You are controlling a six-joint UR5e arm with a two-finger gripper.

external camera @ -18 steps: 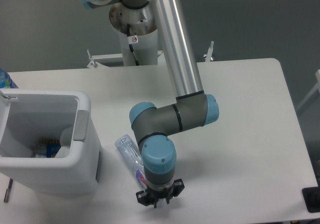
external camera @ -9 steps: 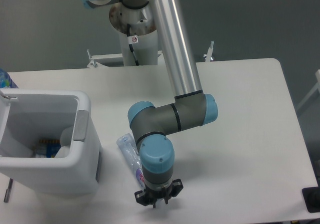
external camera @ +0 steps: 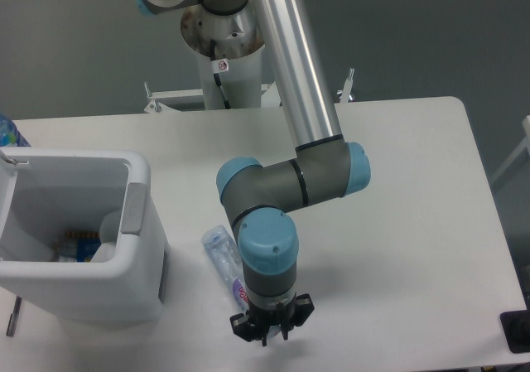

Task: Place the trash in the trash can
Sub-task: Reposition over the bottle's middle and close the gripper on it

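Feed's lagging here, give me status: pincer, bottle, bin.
Pincer low over table, part-way open. Bottle held just above table beside bin, partly hidden by wrist. Nothing between bottle and bin.

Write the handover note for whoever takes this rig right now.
Gripper: low over the table's near edge, at the labelled end of the bottle; its fingers are part-way open.
Bottle: held just above the table, right of the bin, partly hidden under the arm.
Bin: some items already lie inside; they cannot be identified from here.
Wrapper: not seen on the table.
Left: keep hold of the bottle, carry it left, drop it in the bin.
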